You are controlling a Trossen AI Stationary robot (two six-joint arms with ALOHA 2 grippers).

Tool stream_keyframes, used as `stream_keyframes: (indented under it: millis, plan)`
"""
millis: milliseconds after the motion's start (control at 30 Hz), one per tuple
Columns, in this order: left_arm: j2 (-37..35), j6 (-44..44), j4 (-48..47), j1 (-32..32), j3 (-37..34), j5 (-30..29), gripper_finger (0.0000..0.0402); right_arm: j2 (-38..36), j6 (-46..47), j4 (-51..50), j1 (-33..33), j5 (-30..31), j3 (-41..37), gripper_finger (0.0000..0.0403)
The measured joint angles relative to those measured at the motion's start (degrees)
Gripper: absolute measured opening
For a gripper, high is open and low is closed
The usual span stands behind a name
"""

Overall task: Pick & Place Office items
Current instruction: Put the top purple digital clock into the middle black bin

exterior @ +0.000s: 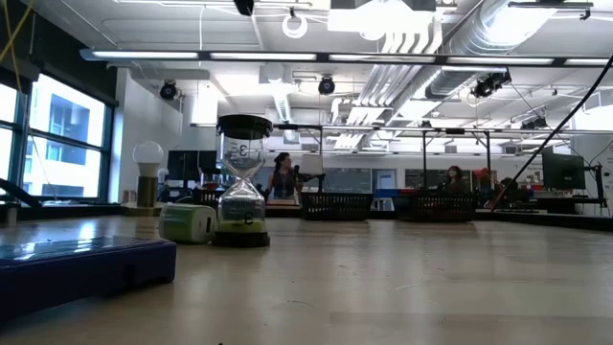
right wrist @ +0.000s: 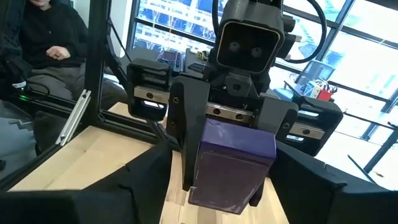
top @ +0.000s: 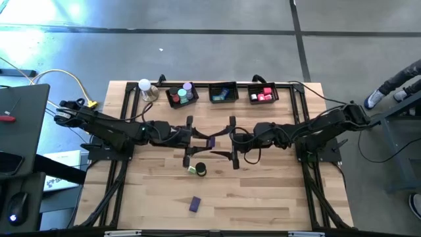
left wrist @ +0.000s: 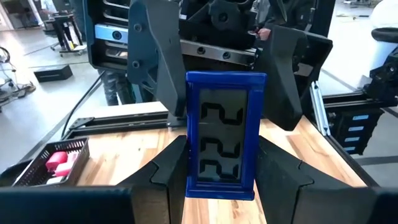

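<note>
— Purple block: where is it being held?
— Above mid-table, between both arms. It is being clamped by the left gripper; the right gripper is being kept spread wide around it, contact unclear.

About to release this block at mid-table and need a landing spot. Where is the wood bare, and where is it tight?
Free: the near right tabletop, right of the purple block, and the near left corner. Crowded: the centre, where the left end effector and right end effector meet at the blue block, with the hourglass just below; the three black trays line the far edge.
</note>
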Motion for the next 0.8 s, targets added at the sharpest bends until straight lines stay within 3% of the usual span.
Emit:
stream_keyframes:
  millis: [433,800]
  plan:
    - [3.9,1.4,3.8,0.7,0.0,0.7,0.0135,0.0,0.5,-0.3,0.0,-0.4,0.0,0.0242]
    - [4.2,3.8,6.2,0.7,0.0,0.8,0.0135,0.0,1.9,-1.6,0.0,0.2,0.0,0.0191]
